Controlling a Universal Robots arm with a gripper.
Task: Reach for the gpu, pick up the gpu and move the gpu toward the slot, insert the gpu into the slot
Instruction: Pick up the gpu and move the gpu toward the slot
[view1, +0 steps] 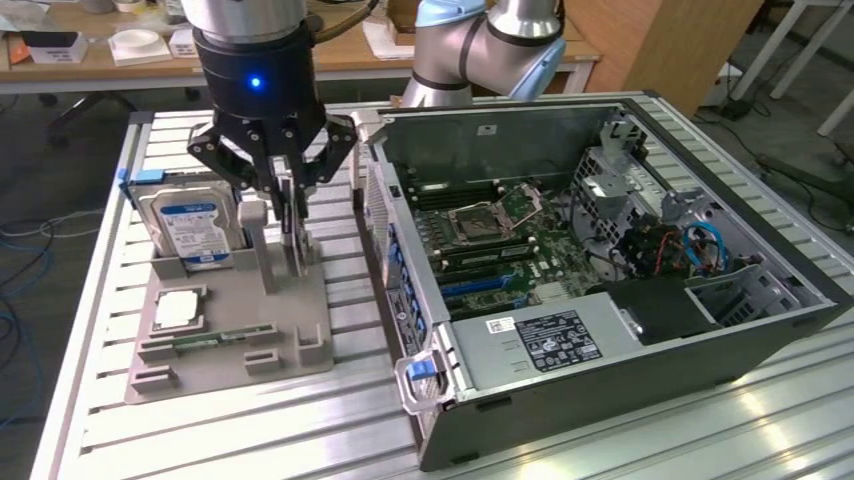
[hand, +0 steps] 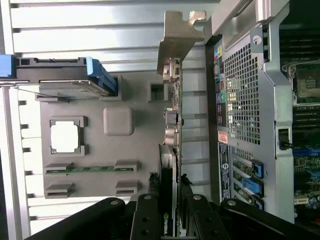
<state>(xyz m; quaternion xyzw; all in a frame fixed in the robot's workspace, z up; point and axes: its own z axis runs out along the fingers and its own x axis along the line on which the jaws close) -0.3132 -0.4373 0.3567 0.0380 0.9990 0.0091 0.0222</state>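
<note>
The gpu (hand: 168, 172) stands upright in the grey holder tray (view1: 227, 320) beside its hard drive (view1: 187, 225); I see my gripper (view1: 287, 200) clamped on it.

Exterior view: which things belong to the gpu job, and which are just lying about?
Job:
- gripper, down at the gpu
- gpu, upright in the tray
- case, lying open beside the tray

Lying about:
- hard drive
- processor
- memory stick
</note>
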